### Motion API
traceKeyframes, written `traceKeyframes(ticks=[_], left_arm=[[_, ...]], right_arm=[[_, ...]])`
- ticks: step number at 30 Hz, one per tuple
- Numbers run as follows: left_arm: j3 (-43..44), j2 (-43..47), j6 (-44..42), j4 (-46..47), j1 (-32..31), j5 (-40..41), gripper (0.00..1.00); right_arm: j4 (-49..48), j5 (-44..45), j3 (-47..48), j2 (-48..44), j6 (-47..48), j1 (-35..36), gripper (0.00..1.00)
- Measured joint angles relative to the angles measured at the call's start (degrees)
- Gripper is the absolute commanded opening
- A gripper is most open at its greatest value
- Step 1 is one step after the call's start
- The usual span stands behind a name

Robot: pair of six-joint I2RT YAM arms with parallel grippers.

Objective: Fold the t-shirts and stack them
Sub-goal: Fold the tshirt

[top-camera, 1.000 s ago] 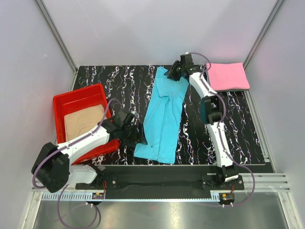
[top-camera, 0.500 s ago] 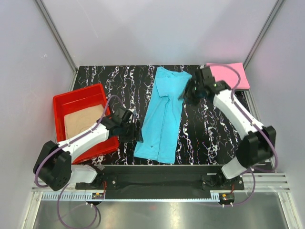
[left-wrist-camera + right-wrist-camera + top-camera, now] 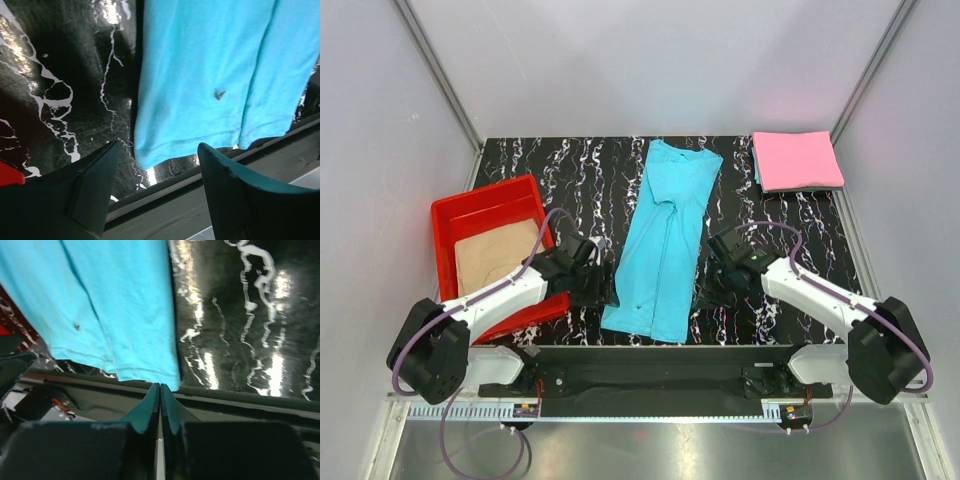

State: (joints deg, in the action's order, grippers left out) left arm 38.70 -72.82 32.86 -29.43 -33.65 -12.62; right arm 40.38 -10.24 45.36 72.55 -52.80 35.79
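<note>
Long turquoise-blue cloth t-shirt [image 3: 665,240], folded into a narrow strip, lies flat mid-tabletop [image 3: 570,170] between both arms. Soft, light and floppy; probably best pinched at the near hem corners, otherwise it could sag and unfold. Left gripper [image 3: 159,146] fingers apart, over near-left hem corner, holding nothing. Right gripper [image 3: 160,387] fingers pressed together, empty, by near-right corner. Red plastic tray [image 3: 485,195] holds loosely laid tan-beige shirt [image 3: 495,255]. Folded pink shirt [image 3: 797,160] sits far right.

Red tray [image 3: 480,193] at left edge of black marbled table [image 3: 570,180]
</note>
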Motion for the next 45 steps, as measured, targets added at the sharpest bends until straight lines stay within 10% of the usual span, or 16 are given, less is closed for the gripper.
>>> traceKeyframes(ticks=[19, 26, 45], left_arm=[[-1.0, -0.8, 1.5, 1.5, 0.0, -0.8, 0.69], [-0.8, -0.8, 1.1, -0.7, 0.0, 0.5, 0.69], [0.1, -0.8, -0.3, -1.7, -0.4, 0.3, 0.62]], right_arm=[[-15.2, -7.2, -6.4, 13.3, 2.5, 0.4, 0.0], [-8.9, -4.2, -3.0, 11.1, 3.9, 0.5, 0.31], [-9.3, -3.8, -9.0, 4.7, -8.2, 8.0, 0.31]])
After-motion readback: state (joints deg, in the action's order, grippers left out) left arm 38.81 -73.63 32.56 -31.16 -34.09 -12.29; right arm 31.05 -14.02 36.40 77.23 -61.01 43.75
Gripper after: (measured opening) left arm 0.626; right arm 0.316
